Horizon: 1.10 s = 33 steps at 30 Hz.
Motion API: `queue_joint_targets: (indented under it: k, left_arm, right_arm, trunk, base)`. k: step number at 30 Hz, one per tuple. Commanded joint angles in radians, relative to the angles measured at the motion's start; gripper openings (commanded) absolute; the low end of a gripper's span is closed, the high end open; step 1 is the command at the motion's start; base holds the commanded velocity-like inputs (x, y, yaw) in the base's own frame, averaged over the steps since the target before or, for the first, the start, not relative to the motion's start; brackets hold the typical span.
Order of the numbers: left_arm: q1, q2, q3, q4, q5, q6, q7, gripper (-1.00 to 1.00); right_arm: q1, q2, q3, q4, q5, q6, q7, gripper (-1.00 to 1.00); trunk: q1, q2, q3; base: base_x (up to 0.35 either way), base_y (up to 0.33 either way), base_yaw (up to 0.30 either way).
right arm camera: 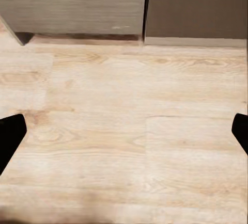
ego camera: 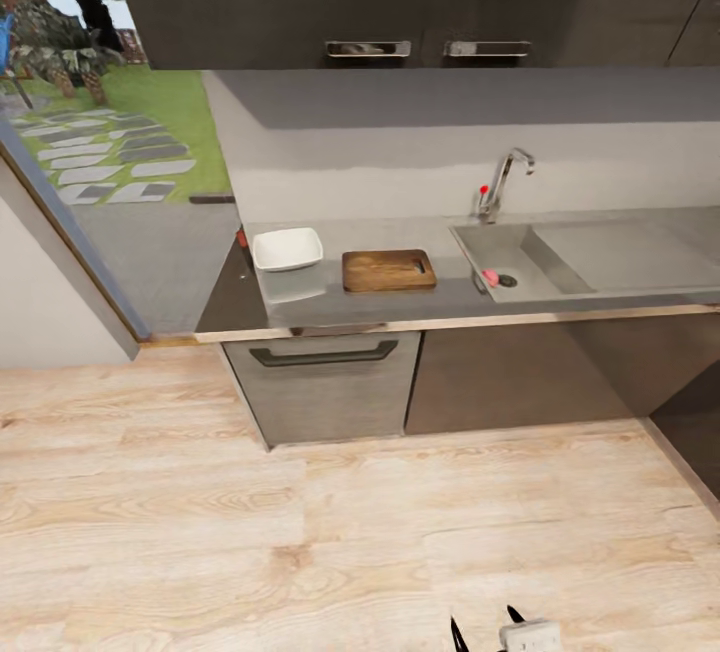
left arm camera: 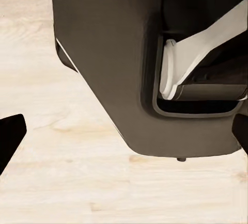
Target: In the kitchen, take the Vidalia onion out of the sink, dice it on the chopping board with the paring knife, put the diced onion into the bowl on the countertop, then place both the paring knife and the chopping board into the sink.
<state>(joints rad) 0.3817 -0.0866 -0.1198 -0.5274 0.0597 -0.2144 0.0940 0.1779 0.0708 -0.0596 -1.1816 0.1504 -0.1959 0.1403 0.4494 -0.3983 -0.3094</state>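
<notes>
Both grippers hang low over the plank floor (right arm camera: 124, 146), well short of the cabinets. The right gripper (right arm camera: 124, 131) has its fingertips (right arm camera: 10, 136) spread wide with nothing between them, only floorboards and the foot of the cabinet fronts (right arm camera: 72, 2) beyond. The left gripper (left arm camera: 124, 136) looks just as open and empty, pointed down past the robot's own dark body (left arm camera: 119, 64).

Taking the sink (ego camera: 520, 267) as the mark: a small pinkish-red thing (ego camera: 490, 277) lies in the basin beside the drain, under the chrome tap (ego camera: 505, 182). From here I cannot say whether it is the onion or the knife's handle. The chopping board (ego camera: 388, 270) lies flat on the countertop (ego camera: 300, 307) just left of the sink, its slot handle at the end nearer the basin. The white bowl (ego camera: 288, 248) sits just beyond the board, further from the sink, close to the counter's end.

An onion, I'd judge, is round, firm and smooth-skinned, likely to roll or slip, so it wants a grip across its widest part. The board looks stiff and fairly heavy; its slot end seems the handiest hold. The knife is slim and light, best taken by the handle.
</notes>
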Motion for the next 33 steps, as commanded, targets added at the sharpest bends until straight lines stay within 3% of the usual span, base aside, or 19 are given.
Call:
queue_joint_targets:
  k: [1,6,10,16,33]
  left_arm:
    - [0.0,0.004,-0.008,-0.001,0.006,-0.033,0.009,1.0]
    - [0.0,0.01,-0.008,-0.001,0.006,-0.105,0.009,1.0]
    - [0.0,0.019,-0.008,0.001,0.006,-0.122,0.009,1.0]
    - [0.0,0.025,-0.008,0.003,0.007,-0.127,0.009,1.0]
    - [0.0,0.025,-0.008,0.002,0.008,-0.127,0.009,1.0]
  right_arm:
    - [0.001,-0.005,-0.006,0.06,0.009,-0.031,0.005,1.0]
    - [0.003,-0.016,-0.012,0.192,0.007,-0.143,-0.006,1.0]
    - [0.003,-0.019,-0.021,0.239,0.004,-0.198,-0.03,1.0]
    - [0.003,-0.019,-0.036,0.29,0.003,-0.221,-0.049,1.0]
    - [0.003,-0.017,-0.036,0.317,0.003,-0.223,-0.051,1.0]
  trunk:
    - [0.001,-0.002,-0.001]
    - [0.001,-0.002,-0.001]
    - [0.001,-0.002,0.003]
    - [0.001,-0.002,0.012]
    - [0.001,-0.002,0.039]
  base:
    - [0.013,-0.059,0.0]
    - [0.061,-0.088,0.0]
    - [0.09,-0.107,0.0]
    - [0.107,-0.203,0.0]
    - [0.085,-0.296,0.0]
